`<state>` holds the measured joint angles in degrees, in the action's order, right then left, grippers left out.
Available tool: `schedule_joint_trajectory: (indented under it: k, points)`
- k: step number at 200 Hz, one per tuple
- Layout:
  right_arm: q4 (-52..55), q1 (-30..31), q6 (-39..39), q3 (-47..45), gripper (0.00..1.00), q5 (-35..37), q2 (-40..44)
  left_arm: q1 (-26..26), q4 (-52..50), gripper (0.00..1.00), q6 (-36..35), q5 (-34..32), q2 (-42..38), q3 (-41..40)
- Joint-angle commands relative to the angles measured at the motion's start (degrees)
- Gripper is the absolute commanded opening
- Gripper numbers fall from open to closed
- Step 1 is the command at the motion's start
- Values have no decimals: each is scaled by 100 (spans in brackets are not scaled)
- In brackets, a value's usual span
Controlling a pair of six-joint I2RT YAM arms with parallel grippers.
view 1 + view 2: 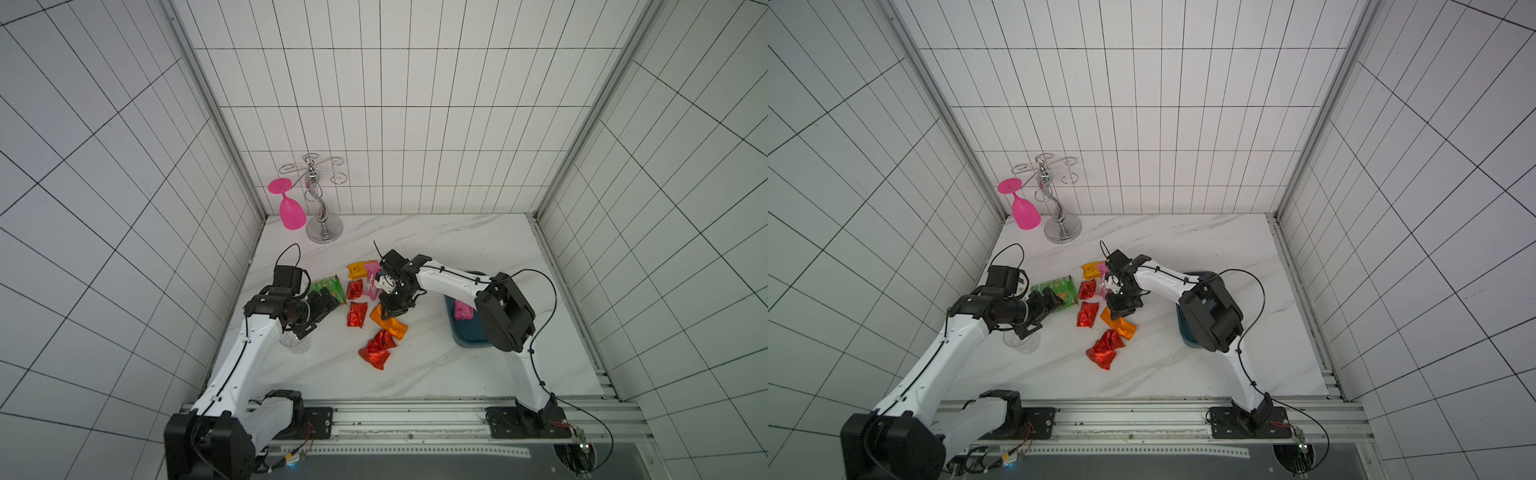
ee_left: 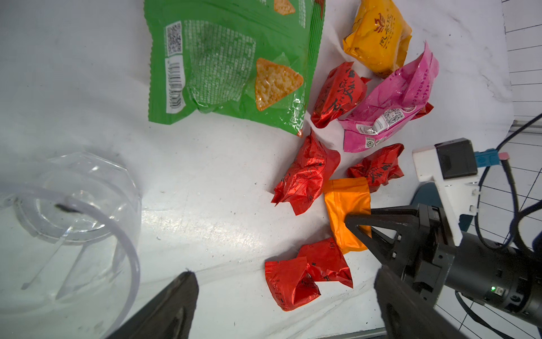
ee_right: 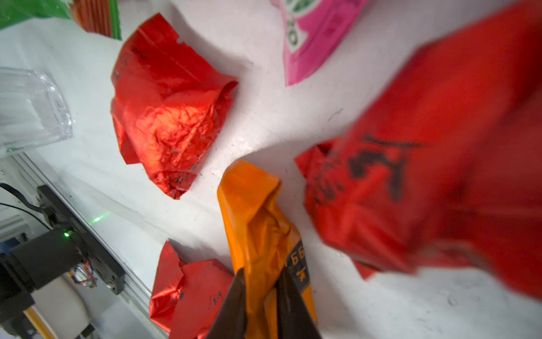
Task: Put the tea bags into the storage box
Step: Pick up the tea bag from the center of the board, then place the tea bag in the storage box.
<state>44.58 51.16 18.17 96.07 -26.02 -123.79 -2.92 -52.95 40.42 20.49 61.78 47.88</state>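
Several tea bags lie in a loose cluster mid-table: red ones point(image 1: 356, 314), a red pair point(image 1: 378, 349), a pink one point(image 2: 390, 99) and a yellow one point(image 1: 359, 269). My right gripper point(image 3: 259, 276) is shut on one end of an orange tea bag point(image 3: 255, 211); in a top view the same gripper point(image 1: 388, 312) points down over it. The dark teal storage box point(image 1: 469, 332) sits to the right, mostly hidden under the right arm, with a pink packet point(image 1: 462, 309) inside. My left gripper point(image 2: 284, 273) is open and empty, hovering left of the cluster.
A green snack bag point(image 2: 228, 64) lies left of the tea bags. A clear plastic cup point(image 2: 67, 223) stands under the left wrist. At the back left, a pink wine glass point(image 1: 291, 208) hangs upside down from a chrome rack point(image 1: 322, 226).
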Motion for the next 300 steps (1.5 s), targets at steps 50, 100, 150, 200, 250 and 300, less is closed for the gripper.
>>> schedule_joint_trajectory:
  k: [50,100,150,200,250,300]
  points:
    - [264,16,-199,-45,8,424,747,37,19,97,-304,70,85,166]
    - [517,-214,89,-316,7,1012,1888,-6,164,97,-306,232,431,506]
    - [882,-1149,619,-1248,6,1825,3313,-729,433,97,-209,54,1063,1039]
    - [1019,-2014,1023,-2422,7,2694,4353,-1097,660,97,-19,105,1743,1434]
    - [566,-2120,1247,-2979,7,2521,4102,-1097,538,97,-64,-37,1652,1499]
    - [120,-2123,1188,-2687,10,2281,3299,-1021,317,97,-143,-243,1231,1105]
